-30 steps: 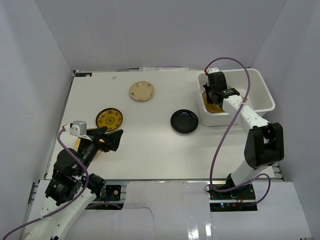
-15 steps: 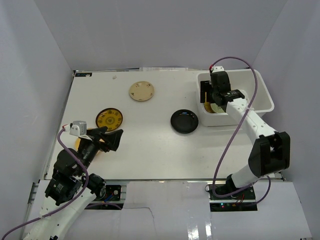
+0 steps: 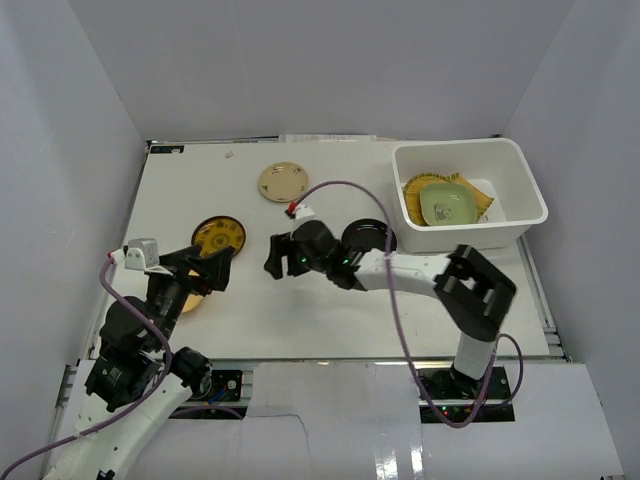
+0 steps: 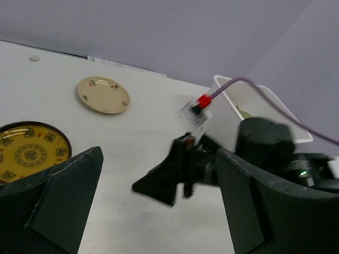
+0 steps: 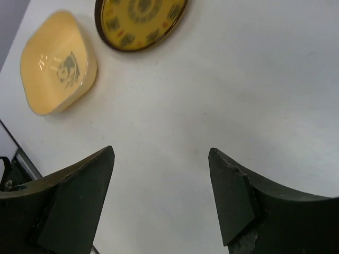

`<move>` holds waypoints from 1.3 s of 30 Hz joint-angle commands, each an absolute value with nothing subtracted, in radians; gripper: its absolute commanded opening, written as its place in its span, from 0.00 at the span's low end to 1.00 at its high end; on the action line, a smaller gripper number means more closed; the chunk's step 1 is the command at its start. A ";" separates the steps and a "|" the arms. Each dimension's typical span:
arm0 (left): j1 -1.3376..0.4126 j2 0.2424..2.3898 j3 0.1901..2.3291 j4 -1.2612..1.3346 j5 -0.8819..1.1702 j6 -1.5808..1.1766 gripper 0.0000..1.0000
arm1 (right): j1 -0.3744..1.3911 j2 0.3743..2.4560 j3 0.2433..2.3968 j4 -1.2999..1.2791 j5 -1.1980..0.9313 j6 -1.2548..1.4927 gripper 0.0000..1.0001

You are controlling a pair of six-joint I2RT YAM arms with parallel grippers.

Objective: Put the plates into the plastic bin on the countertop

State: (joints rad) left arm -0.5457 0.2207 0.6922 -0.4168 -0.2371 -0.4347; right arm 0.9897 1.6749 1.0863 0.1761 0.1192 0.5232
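From above, the bin [image 3: 455, 146] holds a green plate [image 3: 445, 203] on a woven tray [image 3: 414, 189], and the right arm half hides the black plate [image 3: 371, 231]. In the left wrist view the left gripper [image 4: 159, 159] gapes wide and empty, the right gripper [image 4: 159, 188] a blur beyond. In the right wrist view that one's own jaws stand wide over bare countertop [image 5: 212, 79], the round yellow plate [image 5: 140, 18] cut off at the top.

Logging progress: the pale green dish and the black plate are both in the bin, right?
No. The pale green dish is in the plastic bin, but the black plate lies on the countertop outside it, per the top external view.
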 commanded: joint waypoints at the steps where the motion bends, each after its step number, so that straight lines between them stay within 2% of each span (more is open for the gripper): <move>1: -0.548 0.196 0.693 -0.384 -0.291 -0.436 0.98 | 1.098 1.866 1.195 0.379 0.069 0.675 0.78; 6: -0.545 0.187 0.660 -0.380 -0.319 -0.417 0.98 | 1.163 2.121 1.385 0.488 0.009 0.793 0.77; 15: -0.545 0.170 0.650 -0.382 -0.290 -0.443 0.98 | 1.177 2.350 1.595 0.511 -0.029 0.940 0.77; 19: -0.546 0.164 0.649 -0.383 -0.296 -0.442 0.98 | 1.178 2.416 1.669 0.450 -0.008 0.969 0.71; 24: -0.546 0.175 0.647 -0.379 -0.291 -0.443 0.98 | 1.178 2.457 1.698 0.456 0.037 1.025 0.54; 26: -0.545 0.181 0.649 -0.380 -0.294 -0.442 0.98 | 1.178 2.451 1.677 0.482 0.051 1.029 0.32; 28: -0.545 0.187 0.649 -0.380 -0.302 -0.436 0.98 | 1.184 2.409 1.629 0.508 0.066 1.031 0.15; 34: -0.545 0.183 0.657 -0.385 -0.321 -0.440 0.98 | 1.201 2.179 1.355 0.600 0.147 0.927 0.10; 39: -0.546 0.179 0.686 -0.384 -0.339 -0.443 0.98 | 1.183 1.863 1.053 0.588 0.259 0.793 0.08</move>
